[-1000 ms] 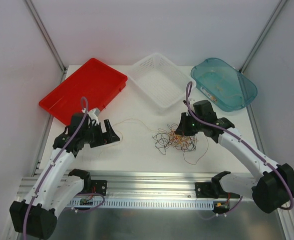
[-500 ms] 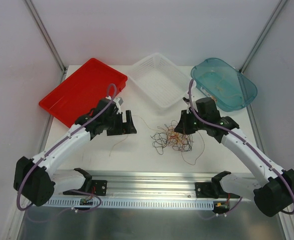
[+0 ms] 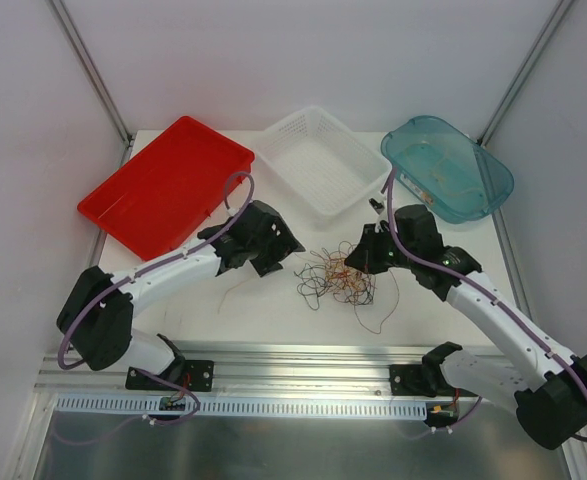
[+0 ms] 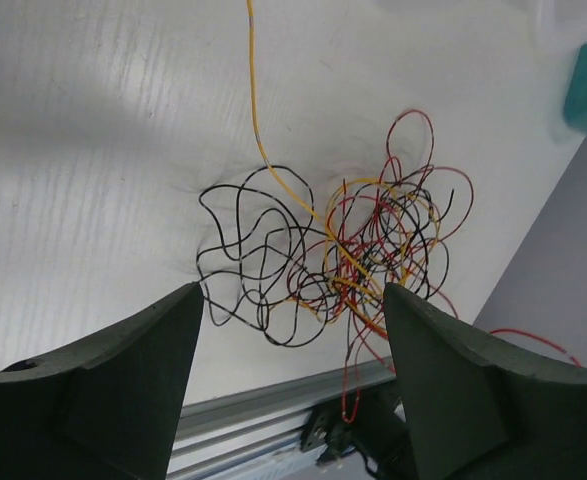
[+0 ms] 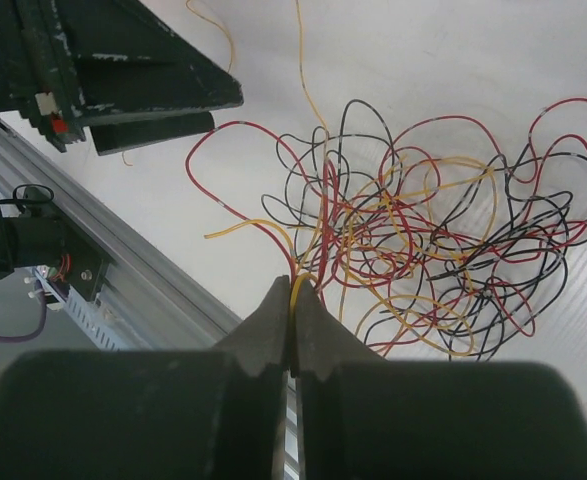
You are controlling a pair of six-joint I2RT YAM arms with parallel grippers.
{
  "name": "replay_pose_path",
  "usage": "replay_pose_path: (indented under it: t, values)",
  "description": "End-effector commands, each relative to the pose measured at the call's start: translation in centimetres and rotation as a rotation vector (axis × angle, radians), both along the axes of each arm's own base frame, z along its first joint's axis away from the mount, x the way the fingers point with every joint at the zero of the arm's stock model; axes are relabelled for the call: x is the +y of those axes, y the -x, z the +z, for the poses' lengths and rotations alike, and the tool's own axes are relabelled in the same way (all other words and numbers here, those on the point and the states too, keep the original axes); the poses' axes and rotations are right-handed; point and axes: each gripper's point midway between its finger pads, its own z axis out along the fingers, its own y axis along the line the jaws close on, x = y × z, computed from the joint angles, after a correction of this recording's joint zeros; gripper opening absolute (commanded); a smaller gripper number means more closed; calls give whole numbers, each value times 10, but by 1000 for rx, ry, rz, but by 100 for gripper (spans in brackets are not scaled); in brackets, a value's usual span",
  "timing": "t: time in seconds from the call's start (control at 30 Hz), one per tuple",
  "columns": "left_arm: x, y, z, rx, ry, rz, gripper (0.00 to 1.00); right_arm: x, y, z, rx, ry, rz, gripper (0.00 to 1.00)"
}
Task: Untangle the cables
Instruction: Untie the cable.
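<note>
The cables (image 3: 338,280) lie as a tangle of thin yellow, red and black wires in the middle of the white table. My left gripper (image 3: 281,248) hovers just left of the tangle, open, with nothing between its fingers. In the left wrist view the cables (image 4: 353,250) lie just ahead of the left gripper (image 4: 291,290), and one yellow strand (image 4: 250,60) runs away from the heap. My right gripper (image 3: 366,258) is at the tangle's right edge. In the right wrist view the right gripper (image 5: 295,282) is shut on a yellow cable, with the cables (image 5: 423,250) spread beyond it.
A red tray (image 3: 163,185) sits at the back left, a white basket (image 3: 313,160) at the back middle and a teal bin (image 3: 448,165) at the back right. An aluminium rail (image 3: 303,360) runs along the near edge. One loose wire (image 3: 378,320) trails toward the front.
My left arm has swung right from the table's left side up to the tangle, its jaws a little narrower. The right gripper stays shut on the cable and the tangle has shifted slightly left.
</note>
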Motion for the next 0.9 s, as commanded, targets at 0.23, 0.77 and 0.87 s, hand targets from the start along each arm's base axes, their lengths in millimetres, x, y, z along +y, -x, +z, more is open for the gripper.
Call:
replay_pose_path:
  t: [0.23,0.77,0.87]
  values:
    - [-15,-34,0,11,72,256,61,16,-6,28,-91,-110,-10,1]
    - [-32,-45,-34,66,35,274,34,16,2,30,-96,-128,-7,1]
    - [-33,-46,-34,61,32,269,19,13,3,29,-99,-123,-10,1]
